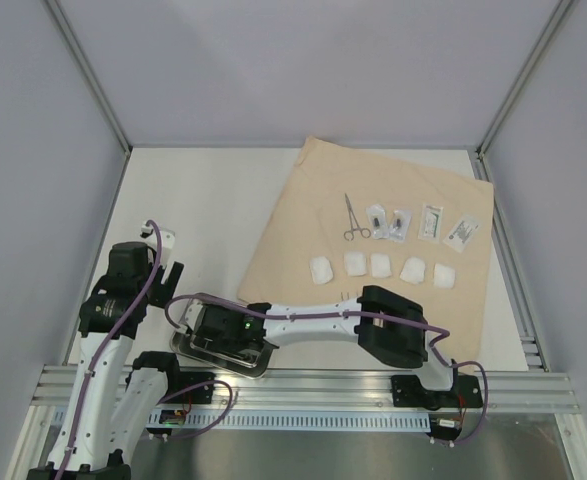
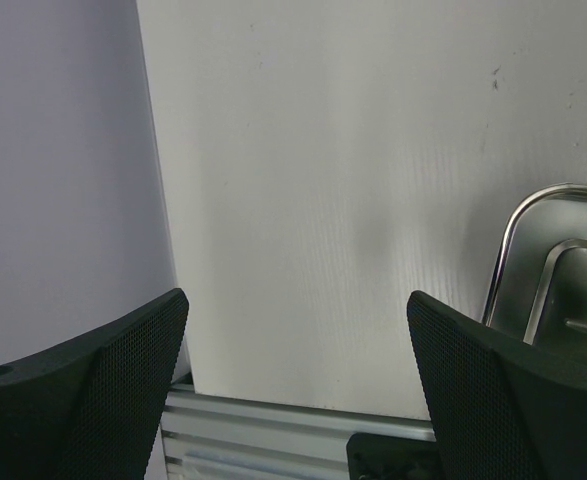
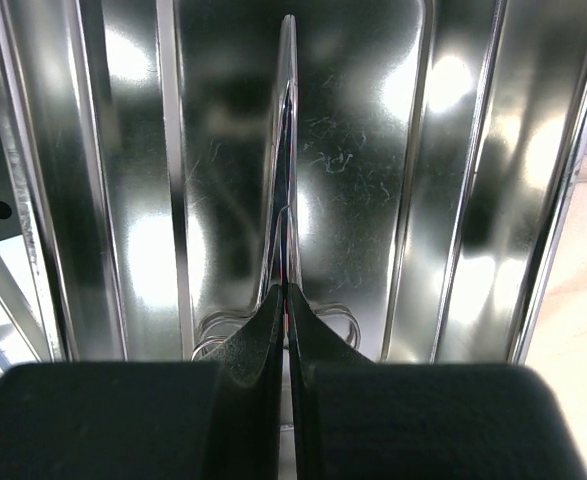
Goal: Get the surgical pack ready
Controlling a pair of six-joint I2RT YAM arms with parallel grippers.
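Observation:
The shiny steel tray (image 1: 187, 349) sits at the table's near edge, left of the tan wrap sheet (image 1: 303, 200). My right gripper (image 1: 235, 348) reaches into it. In the right wrist view the right gripper (image 3: 285, 300) is shut on a thin steel clamp (image 3: 287, 150) lying along the tray floor (image 3: 473, 200), its ring handles showing beside the fingertips. A second clamp (image 1: 352, 218), several clear packets (image 1: 418, 222) and a row of white gauze pads (image 1: 382, 265) lie on the wrap. My left gripper (image 1: 168, 272) hangs open left of the tray, and in its own view the left gripper (image 2: 298, 295) holds nothing, with the tray rim (image 2: 533, 215) at the right.
Grey enclosure walls stand at the left, back and right. An aluminium rail (image 1: 373, 390) runs along the table's near edge below the tray. My right arm's forearm (image 1: 313, 322) stretches across the wrap's near corner.

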